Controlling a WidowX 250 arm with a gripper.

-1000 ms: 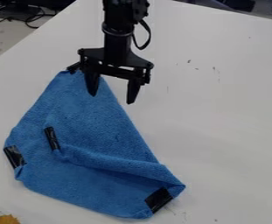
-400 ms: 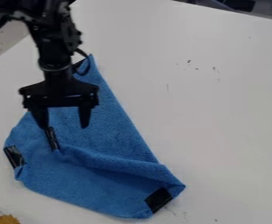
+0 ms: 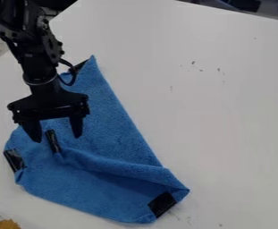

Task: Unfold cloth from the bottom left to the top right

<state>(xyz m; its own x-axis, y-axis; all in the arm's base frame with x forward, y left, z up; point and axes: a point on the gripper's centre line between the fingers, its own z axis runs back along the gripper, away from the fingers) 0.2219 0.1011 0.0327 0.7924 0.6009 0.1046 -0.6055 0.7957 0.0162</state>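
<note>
My gripper point(image 3: 57, 138) hangs open over the left part of the blue cloth point(image 3: 117, 134), its two fingers apart. Between and just below the fingertips lies a black-taped corner point(image 3: 52, 141) of the cloth, folded inward onto the middle; whether the fingers touch the cloth I cannot tell. A raised fold runs from that corner to the lower right. Other black tape patches mark the left edge point(image 3: 14, 160), the bottom right point(image 3: 162, 204) and the top tip, which is partly behind the arm.
The white table point(image 3: 225, 116) extends to the right of the cloth. An orange-yellow object point(image 3: 9, 224) sits at the bottom left corner beside a metallic edge. Dark items stand beyond the table's far edge.
The gripper has moved left and down from the cloth's upper part to the folded-in taped corner, staying open. The cloth lies as before.
</note>
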